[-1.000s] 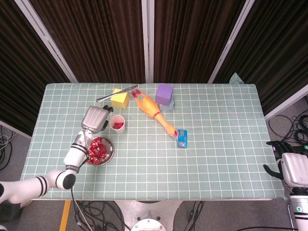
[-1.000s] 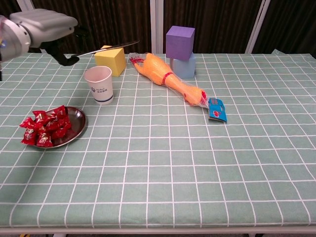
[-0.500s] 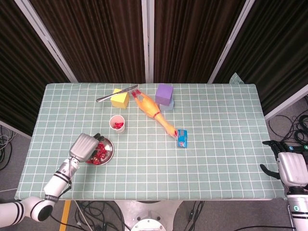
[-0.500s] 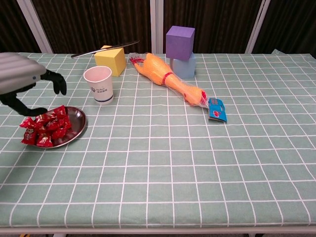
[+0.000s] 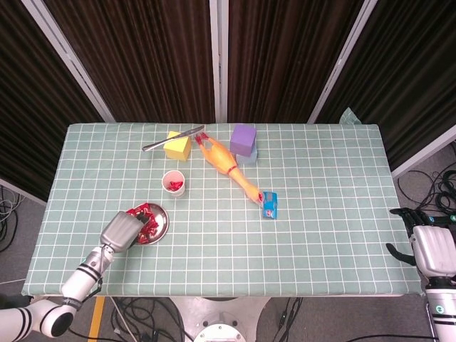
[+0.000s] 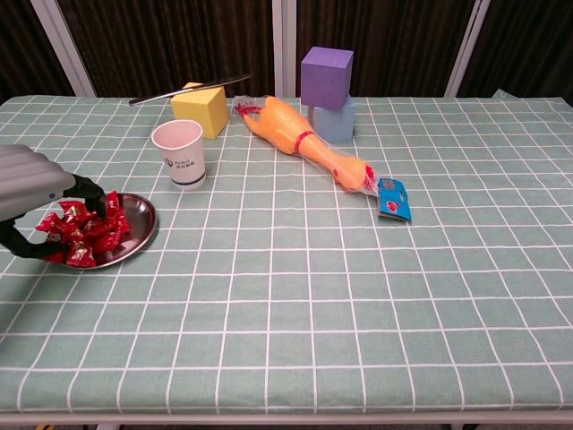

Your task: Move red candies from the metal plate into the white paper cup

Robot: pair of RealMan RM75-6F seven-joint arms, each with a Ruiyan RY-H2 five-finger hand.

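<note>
The left hand point(image 6: 31, 193) sits low over the metal plate point(image 6: 139, 231), fingers point(image 6: 89, 190) spread wide around the heaped red candies point(image 6: 85, 228), apparently to grasp one for the white paper cup point(image 6: 178, 153) just behind on the surface.

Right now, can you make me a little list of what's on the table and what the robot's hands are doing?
left hand: over the candy pile on the plate, fingers curled down among the candies; a grip cannot be told
right hand: off the table's right edge, holding nothing
red candies: heaped on the plate
metal plate: front left
white paper cup: upright, behind the plate, some red candies inside
table: green checked cloth
</note>
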